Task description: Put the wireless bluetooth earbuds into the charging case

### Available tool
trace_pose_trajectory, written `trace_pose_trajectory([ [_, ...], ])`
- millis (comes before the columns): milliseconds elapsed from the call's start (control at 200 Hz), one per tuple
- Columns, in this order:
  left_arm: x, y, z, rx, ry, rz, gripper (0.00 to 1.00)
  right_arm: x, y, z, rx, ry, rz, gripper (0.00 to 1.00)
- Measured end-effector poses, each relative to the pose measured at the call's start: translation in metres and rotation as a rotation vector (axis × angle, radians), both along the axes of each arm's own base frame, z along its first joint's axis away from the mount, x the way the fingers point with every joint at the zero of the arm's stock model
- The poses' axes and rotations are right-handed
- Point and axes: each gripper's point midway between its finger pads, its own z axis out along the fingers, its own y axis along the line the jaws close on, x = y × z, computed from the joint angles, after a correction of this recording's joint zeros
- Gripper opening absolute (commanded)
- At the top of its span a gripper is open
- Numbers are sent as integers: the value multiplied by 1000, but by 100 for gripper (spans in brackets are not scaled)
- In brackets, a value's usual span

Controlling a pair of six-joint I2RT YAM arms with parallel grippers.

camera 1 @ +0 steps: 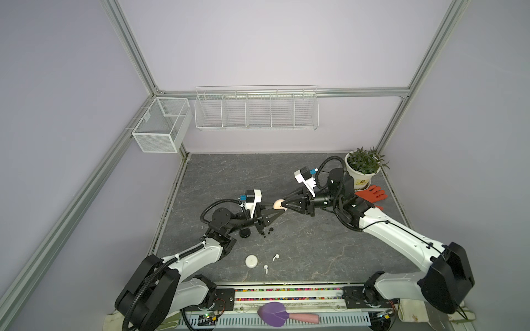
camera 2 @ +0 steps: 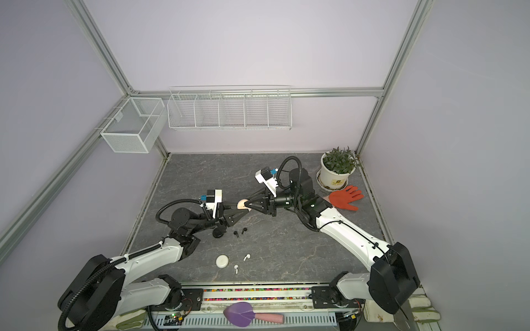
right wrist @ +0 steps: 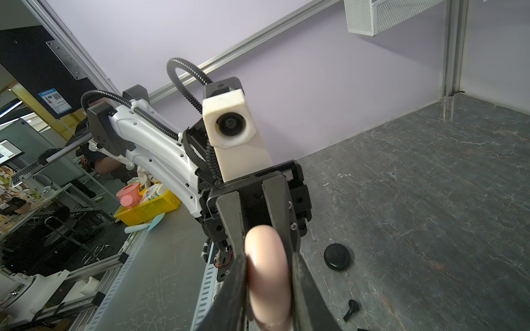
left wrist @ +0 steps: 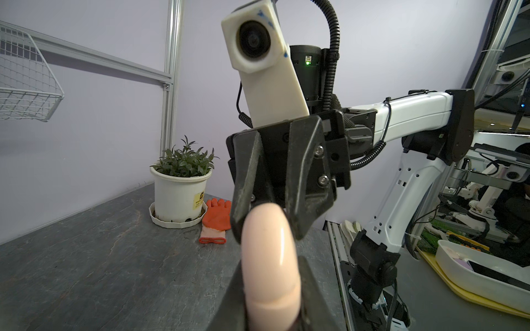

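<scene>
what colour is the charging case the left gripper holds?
Pale pink; the case shows best in the left wrist view.

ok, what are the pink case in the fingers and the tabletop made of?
Rounded pale pink case: probably hard glossy plastic, given the sharp highlight streak along its smooth shell.
Dark grey tabletop: matte, with pale veins like slate or stone; could be a printed laminate.

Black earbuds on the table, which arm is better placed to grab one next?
Left, probably: the black earbuds lie close by the left end effector, farther from the right end effector. Both grip the pink case, so one must release.
</scene>
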Motion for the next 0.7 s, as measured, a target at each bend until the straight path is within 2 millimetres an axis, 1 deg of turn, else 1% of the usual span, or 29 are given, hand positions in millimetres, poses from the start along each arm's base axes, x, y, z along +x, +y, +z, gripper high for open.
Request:
trace_pose_trajectory([
  [165, 0, 0, -1, 1, 8, -3, 0, 0, 0, -1, 0, -34, 3, 26],
  [420, 1, 0, -1, 0, 11, 3, 0, -2, 1, -6, -14, -45, 9, 36],
  [535, 2, 0, -2, 4, 16, 3, 0, -2, 1, -9, -23, -36, 11, 36],
  [700, 2, -1, -3, 7, 20, 1, 0, -1, 0, -11, -30, -35, 5, 31],
])
